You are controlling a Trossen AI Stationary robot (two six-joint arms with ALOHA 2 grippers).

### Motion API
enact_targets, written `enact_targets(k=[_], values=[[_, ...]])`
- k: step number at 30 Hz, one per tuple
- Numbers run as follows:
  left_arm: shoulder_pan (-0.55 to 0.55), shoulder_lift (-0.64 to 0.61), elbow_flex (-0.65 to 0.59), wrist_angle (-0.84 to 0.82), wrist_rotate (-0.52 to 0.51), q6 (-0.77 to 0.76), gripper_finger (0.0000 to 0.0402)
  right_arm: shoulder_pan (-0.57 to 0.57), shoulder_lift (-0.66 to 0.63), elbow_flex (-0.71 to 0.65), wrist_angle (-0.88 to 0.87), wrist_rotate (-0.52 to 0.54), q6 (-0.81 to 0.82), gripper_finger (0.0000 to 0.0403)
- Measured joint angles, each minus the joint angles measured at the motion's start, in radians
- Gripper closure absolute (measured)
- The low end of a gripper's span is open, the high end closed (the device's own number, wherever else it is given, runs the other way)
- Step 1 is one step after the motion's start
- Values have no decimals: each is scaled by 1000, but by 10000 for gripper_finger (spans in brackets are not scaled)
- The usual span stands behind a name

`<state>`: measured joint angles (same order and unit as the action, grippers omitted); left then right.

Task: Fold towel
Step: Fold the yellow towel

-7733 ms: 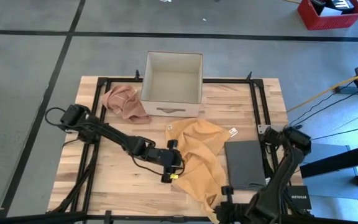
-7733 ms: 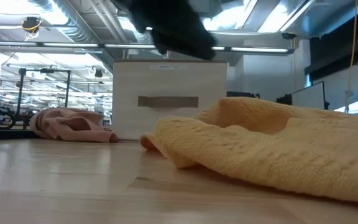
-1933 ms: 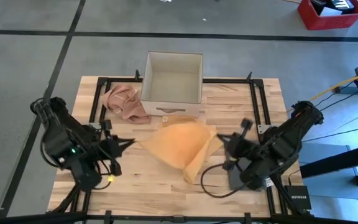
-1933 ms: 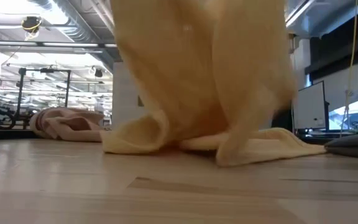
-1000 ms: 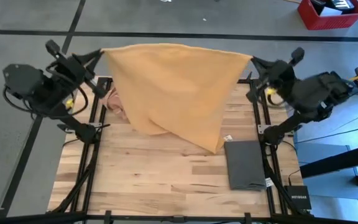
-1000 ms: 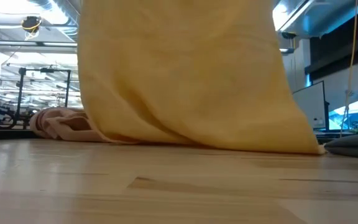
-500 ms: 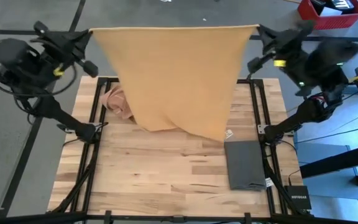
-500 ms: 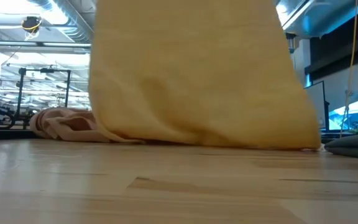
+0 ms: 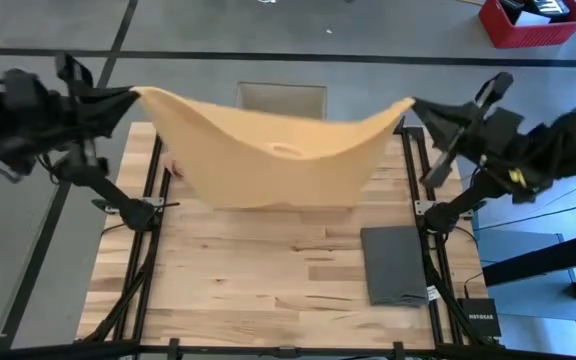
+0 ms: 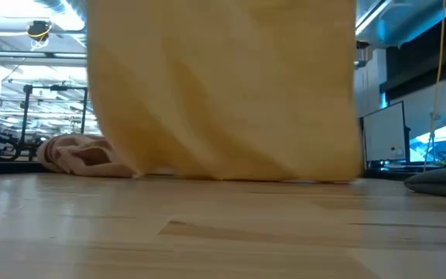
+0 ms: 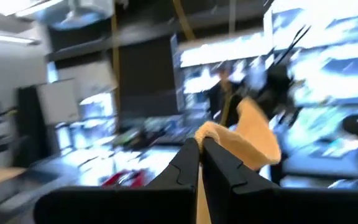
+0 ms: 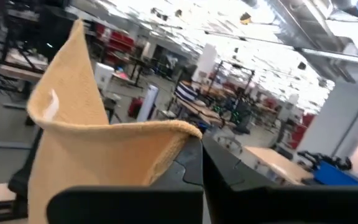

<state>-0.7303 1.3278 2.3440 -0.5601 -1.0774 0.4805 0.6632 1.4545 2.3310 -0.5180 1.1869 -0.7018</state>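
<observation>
Towel lifted and spread between 2 grippers, no fold made yet.
At the high view's upper left, the left gripper (image 9: 128, 93) is clenched on 1 corner of the towel (image 9: 278, 155); the cloth sags across the top centre, its hem near the table (image 9: 268, 290), to the right gripper (image 9: 415, 103), clamped on another corner. Laying flat and folding remain. The box (image 9: 280, 95) behind is mostly hidden, contents unseen.

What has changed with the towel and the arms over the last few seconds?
The yellow towel, crumpled on the table before, has been picked up by two corners and now hangs spread between the left gripper and right gripper, its top edge sagging after being taut. The grey folded cloth and pink cloth stayed put.
</observation>
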Motion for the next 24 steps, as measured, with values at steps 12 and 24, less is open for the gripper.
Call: enact_targets(k=[12,24], values=[[-216,97,-1,265,27,168,401,299,115,0,508,171,-404,402],[-401,228,0,597,24,457,401,421,141,0,787,-73,-391,402]])
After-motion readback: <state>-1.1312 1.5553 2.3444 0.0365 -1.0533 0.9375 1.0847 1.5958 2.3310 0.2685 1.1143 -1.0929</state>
